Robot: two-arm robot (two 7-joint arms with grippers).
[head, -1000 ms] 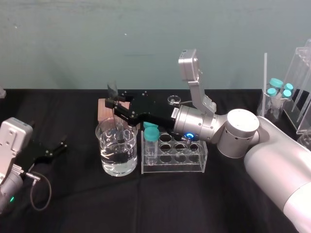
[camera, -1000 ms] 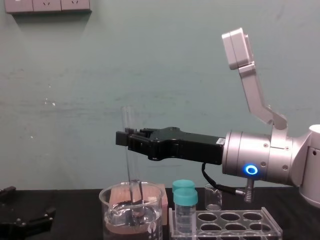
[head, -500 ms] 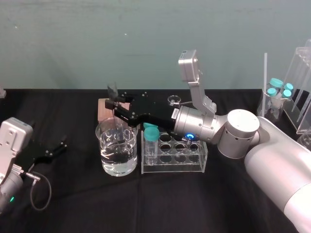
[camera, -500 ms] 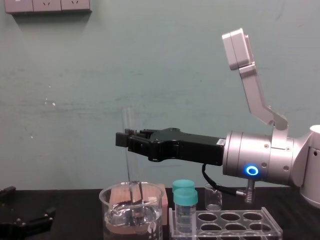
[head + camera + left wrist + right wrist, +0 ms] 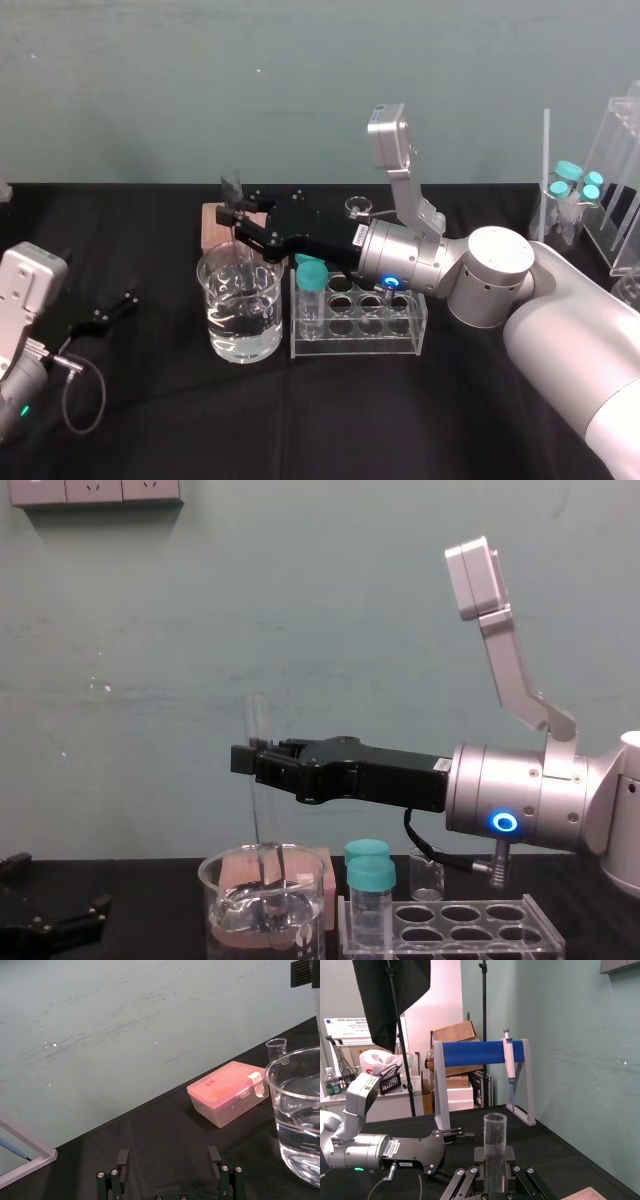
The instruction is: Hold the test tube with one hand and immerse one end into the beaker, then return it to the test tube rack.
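While little shifts over the last second, the entries stand thus.

- Left tool (image 5: 105, 312): parked at the near left of the desk (image 5: 330, 420), fingers spread and empty, sitting at the same height as a second ago.
- Beaker (image 5: 225, 340): part-filled with water, just left of the test tube rack (image 5: 360, 340).
- Teal-capped vials (image 5: 312, 290): at the rack's left end.
- Test tube (image 5: 256, 720): upright, lower end inside the beaker, apparently below the waterline, unchanged.
- Right tool (image 5: 233, 210): clenched on the tube's upper part, above the beaker, placed much as before.
- Judgement: immersion is done or in hand; lift-out and return to the rack are outstanding.
- Pink box (image 5: 212, 225): behind the beaker.
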